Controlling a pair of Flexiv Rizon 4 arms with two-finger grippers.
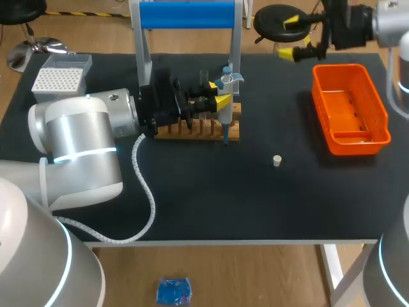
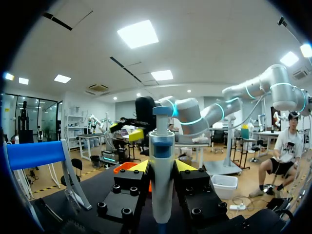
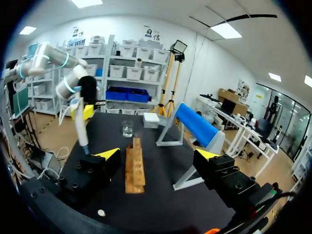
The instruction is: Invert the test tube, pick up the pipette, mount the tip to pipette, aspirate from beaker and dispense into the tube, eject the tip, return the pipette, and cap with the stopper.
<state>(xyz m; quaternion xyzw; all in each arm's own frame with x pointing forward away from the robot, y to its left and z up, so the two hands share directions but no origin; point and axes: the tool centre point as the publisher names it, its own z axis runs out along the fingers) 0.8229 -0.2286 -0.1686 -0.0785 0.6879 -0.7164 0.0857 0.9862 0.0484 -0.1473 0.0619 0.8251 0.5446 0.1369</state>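
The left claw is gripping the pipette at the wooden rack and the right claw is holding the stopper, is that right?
Not quite. The right claw is open and holds nothing; the stopper lies on the table, as the head view shows. The left claw does grip the pipette at the wooden rack.

The left arm point(image 1: 83, 150) comes in from the left with its wrist level. Its end effector point(image 1: 218, 94) points sideways, both fingers pressed against the pipette point(image 1: 227, 121) from either side. The right arm point(image 1: 386, 22) sits at the far right corner, its end effector point(image 1: 291, 38) spread wide apart.
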